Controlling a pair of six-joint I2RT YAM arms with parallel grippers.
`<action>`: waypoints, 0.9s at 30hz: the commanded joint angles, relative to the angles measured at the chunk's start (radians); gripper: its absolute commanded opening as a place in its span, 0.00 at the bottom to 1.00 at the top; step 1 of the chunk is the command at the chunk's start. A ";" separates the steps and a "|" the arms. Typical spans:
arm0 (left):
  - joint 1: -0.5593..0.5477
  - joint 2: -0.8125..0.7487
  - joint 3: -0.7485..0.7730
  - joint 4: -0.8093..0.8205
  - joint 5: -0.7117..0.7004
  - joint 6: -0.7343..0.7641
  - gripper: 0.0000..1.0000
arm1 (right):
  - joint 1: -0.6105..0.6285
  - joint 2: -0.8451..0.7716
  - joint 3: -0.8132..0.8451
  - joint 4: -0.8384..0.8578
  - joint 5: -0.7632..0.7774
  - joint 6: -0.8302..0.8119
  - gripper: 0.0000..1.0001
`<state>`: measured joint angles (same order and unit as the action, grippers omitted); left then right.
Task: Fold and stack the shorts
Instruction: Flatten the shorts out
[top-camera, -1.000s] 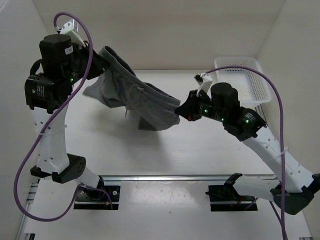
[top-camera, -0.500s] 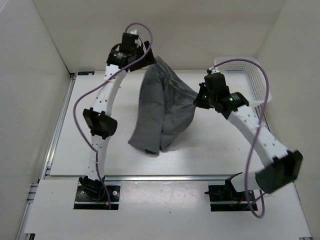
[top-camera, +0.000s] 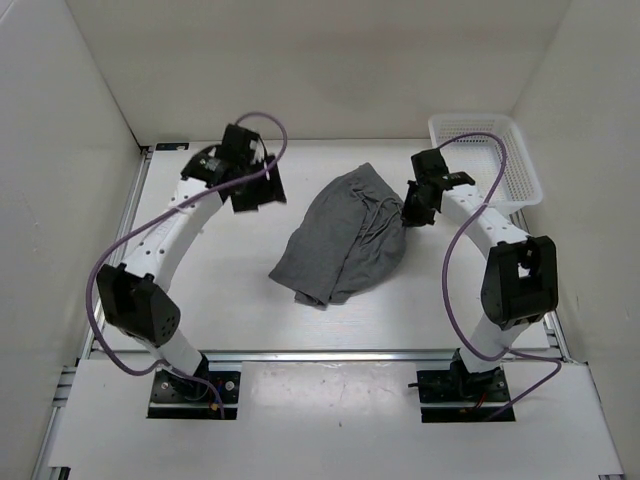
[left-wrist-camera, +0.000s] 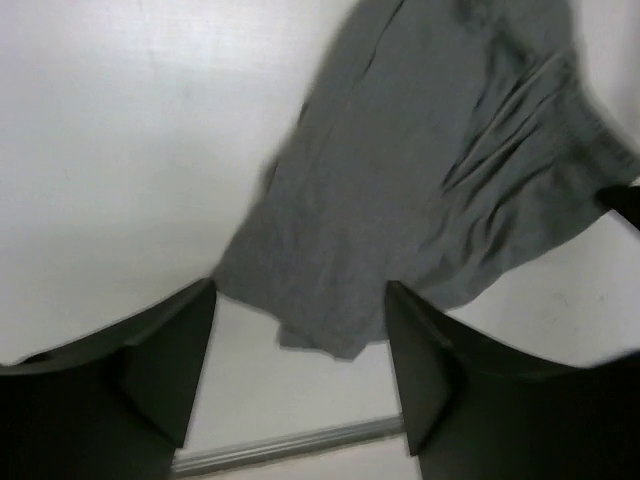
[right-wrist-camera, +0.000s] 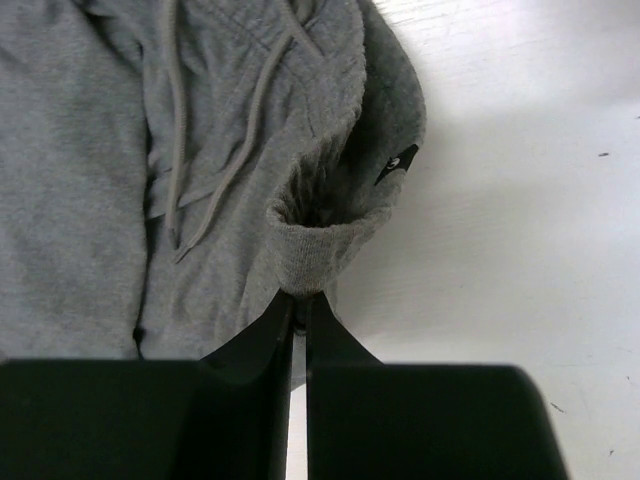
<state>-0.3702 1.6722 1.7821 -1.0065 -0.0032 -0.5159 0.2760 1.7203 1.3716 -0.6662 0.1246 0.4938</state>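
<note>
A white table (top-camera: 200, 290) sits boxed by 3 plain off-white walls (top-camera: 330, 60), lit evenly, seemingly from above.

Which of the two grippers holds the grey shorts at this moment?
The right gripper: it is shut on a fold of the shorts. The left gripper is open and empty, apart from the cloth.

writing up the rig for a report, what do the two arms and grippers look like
Both arms match. The left arm and right arm have white links dotted with small holes, joined by bulky black joint housings. A purple cable loops loosely along each. The left gripper and right gripper are black, each with two flat dark fingers.
</note>
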 joint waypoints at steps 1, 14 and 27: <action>-0.029 0.025 -0.280 0.029 0.005 -0.076 0.83 | 0.005 -0.074 -0.032 0.019 -0.043 -0.021 0.00; -0.050 0.224 -0.512 0.172 0.066 -0.150 0.64 | 0.005 -0.179 -0.138 0.019 -0.085 -0.040 0.00; 0.126 -0.008 -0.270 -0.034 -0.092 -0.118 0.10 | 0.014 -0.341 -0.189 -0.022 -0.149 -0.096 0.00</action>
<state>-0.3141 1.8694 1.3994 -0.9833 -0.0303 -0.6441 0.2855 1.4597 1.1900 -0.6617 0.0193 0.4465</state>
